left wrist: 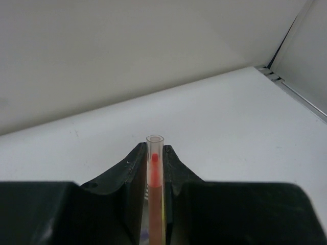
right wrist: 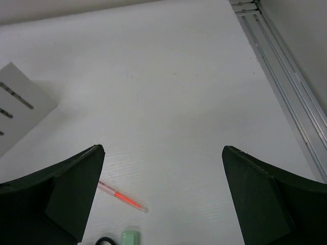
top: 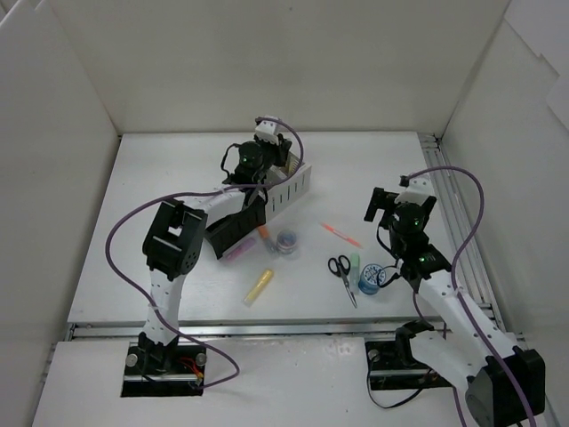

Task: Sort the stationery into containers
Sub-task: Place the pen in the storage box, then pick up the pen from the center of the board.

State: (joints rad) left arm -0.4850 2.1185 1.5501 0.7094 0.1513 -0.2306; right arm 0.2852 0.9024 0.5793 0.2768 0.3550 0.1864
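the left claw [left wrist: 155,153] is pinched tight on an orange pen [left wrist: 155,171] with a clear cap, raised close to the white slotted organiser [top: 292,182] towards the back of the surface [top: 178,178]. the right claw [right wrist: 163,153] hangs spread wide with nothing in it, above a second orange pen [right wrist: 121,195] and the pale green eraser [right wrist: 131,237]. lying loose on the surface (all nearer the front): a yellow marker [top: 259,286], a purple-lidded tub [top: 287,240], black-handled scissors [top: 341,271] and a blue tape roll [top: 373,277].
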